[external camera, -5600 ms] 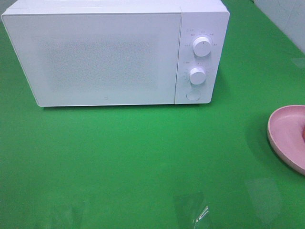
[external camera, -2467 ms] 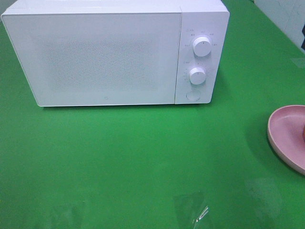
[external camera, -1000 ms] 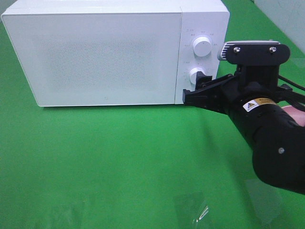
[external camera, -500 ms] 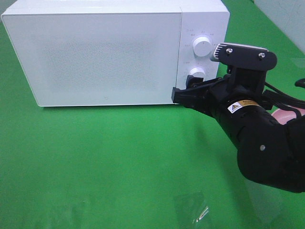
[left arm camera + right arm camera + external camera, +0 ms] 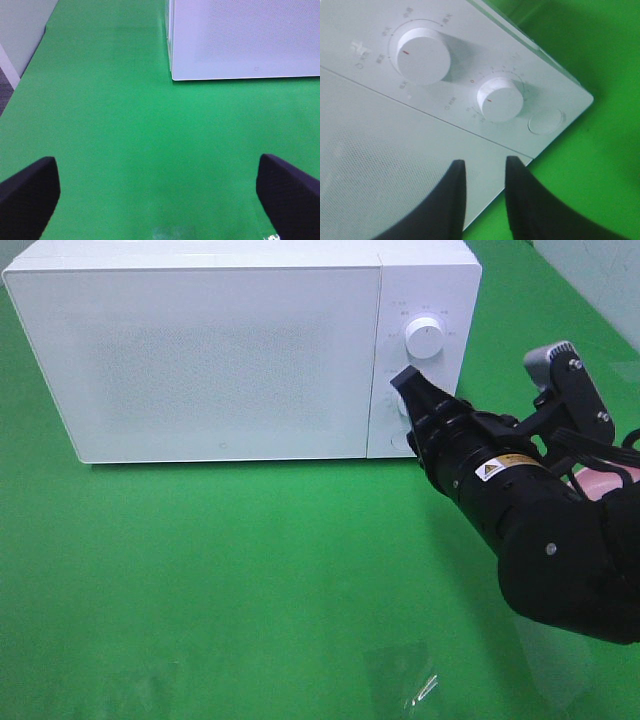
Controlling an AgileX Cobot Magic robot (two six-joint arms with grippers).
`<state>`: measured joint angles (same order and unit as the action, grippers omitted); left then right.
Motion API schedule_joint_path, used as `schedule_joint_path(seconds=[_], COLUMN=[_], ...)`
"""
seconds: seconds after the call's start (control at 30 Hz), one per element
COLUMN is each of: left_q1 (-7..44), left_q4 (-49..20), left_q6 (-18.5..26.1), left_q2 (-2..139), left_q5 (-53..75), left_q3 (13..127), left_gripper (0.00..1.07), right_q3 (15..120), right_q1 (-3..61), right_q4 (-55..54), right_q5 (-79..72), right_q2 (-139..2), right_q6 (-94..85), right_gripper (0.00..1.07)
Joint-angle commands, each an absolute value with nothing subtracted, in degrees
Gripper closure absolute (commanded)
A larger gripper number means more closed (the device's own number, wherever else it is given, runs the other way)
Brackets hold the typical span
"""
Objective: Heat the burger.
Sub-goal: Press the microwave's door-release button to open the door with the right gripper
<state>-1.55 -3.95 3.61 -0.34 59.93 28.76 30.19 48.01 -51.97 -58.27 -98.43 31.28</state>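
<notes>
Green tabletop (image 5: pixel 250 590) everywhere, with a white microwave (image 5: pixel 200 360) filling the upper left of the high view, door shut. The right gripper (image 5: pixel 410 385) comes in from the lower right and sits right at the control panel, covering the lower knob (image 5: pixel 501 99) just under the upper knob (image 5: pixel 424 337). Its jaws are a slim gap apart, gripping nothing. The round button (image 5: pixel 545 121) sits beside the lower knob. The left gripper (image 5: pixel 155 165) hangs over bare green with jaws spread wide, also holding nothing. Can't tell where the burger is, no view shows it.
</notes>
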Motion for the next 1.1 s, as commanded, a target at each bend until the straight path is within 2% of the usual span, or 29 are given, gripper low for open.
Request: schedule_joint_path(seconds=[0.03,0.3,0.4,0.77,1.1], left_q1=[-1.2,-1.2,-1.2,-1.2,-1.2], left_q4=[-4.3,-4.3,-4.3,-4.3,-4.3], left_q6=[3.3,3.3,3.3,3.3,3.3], left_q2=[-1.4,-1.4,-1.4,-1.4,-1.4], left_q5=[59.5,59.5,59.5,59.5,59.5], left_q3=[28.6,28.6,28.6,28.6,28.6], left_gripper=[0.07,0.07,0.07,0.07,0.07], right_q3=[30.6,30.6,30.6,30.6,31.3], right_q1=[48.2,48.2,48.2,47.8,42.5], right_q4=[-51.6,-51.6,-51.6,-51.1,-44.7], right_q5=[-56.9,-54.9,-52.0,-48.2,-44.7], right_q2=[-98.5,-98.5,-98.5,-98.5,-99.6], right_q6=[41.1,56.6,62.9,65.1,70.9], right_gripper=[0.9,0.99,1.07,1.07,1.07])
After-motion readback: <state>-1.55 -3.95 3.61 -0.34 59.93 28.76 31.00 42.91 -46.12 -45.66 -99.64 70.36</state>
